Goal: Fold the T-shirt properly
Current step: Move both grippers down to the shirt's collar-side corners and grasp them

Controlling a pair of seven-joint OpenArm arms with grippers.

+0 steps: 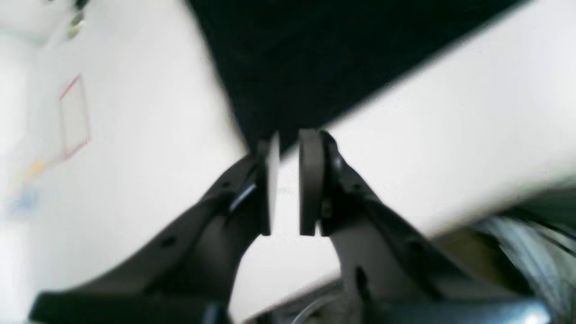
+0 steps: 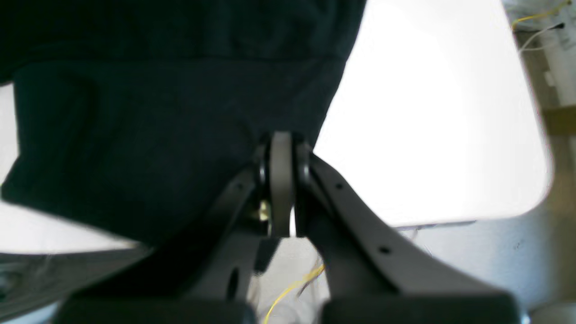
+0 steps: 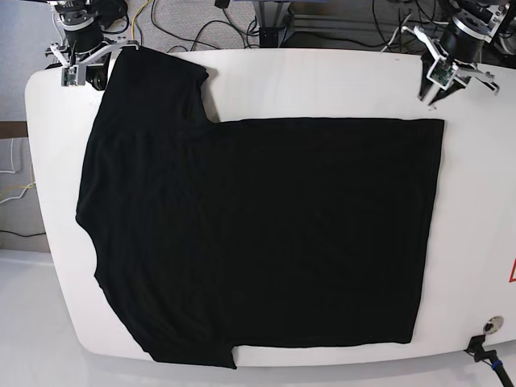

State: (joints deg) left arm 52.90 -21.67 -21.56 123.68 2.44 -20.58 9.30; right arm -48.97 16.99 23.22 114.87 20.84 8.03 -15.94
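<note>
The black T-shirt (image 3: 266, 234) lies spread flat on the white table (image 3: 322, 81), sleeves toward the left of the base view and hem toward the right. My left gripper (image 1: 291, 135) is slightly open with white table showing between the pads. It hovers just short of the far hem corner (image 1: 288, 108), and in the base view it (image 3: 430, 97) sits at the top right. My right gripper (image 2: 282, 135) is shut, with its tips at the edge of the far sleeve (image 2: 180, 135). No fabric shows between the pads. In the base view it (image 3: 103, 64) is at the top left.
Cables (image 3: 201, 24) and arm mounts lie beyond the table's far edge. A red-outlined marking (image 3: 511, 272) is at the table's right edge, with a small round fitting (image 3: 492, 325) near the front right corner. A yellow wire (image 2: 292, 285) hangs below the right gripper.
</note>
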